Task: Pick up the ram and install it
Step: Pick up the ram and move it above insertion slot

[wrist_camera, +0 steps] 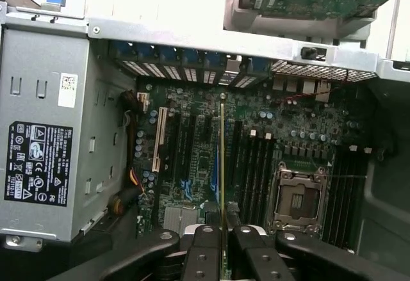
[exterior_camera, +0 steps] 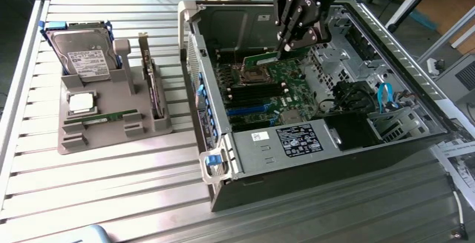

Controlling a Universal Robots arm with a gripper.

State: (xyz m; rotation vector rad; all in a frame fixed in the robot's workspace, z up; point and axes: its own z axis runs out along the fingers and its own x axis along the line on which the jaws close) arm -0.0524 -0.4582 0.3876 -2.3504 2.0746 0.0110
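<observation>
Clenched tight in gripper (wrist_camera: 223, 233): RAM stick (wrist_camera: 222, 159), grasped near the middle. Held edge-on above motherboard (exterior_camera: 286, 95) inside open computer case (exterior_camera: 241, 159). Long axis parallel to empty memory slots (wrist_camera: 253, 166), just beside, on side away from CPU socket (wrist_camera: 298, 198).

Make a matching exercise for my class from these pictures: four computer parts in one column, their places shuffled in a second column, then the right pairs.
Things
1. ram
2. hard drive
3. CPU socket
4. expansion card

Places
A. fixed on the motherboard inside the case
B. standing on its edge in the grey holder beside the case
C. clamped in the gripper above the motherboard
D. propped up on the grey holder, label showing

Pairs: 1-C, 2-D, 3-A, 4-B
</observation>
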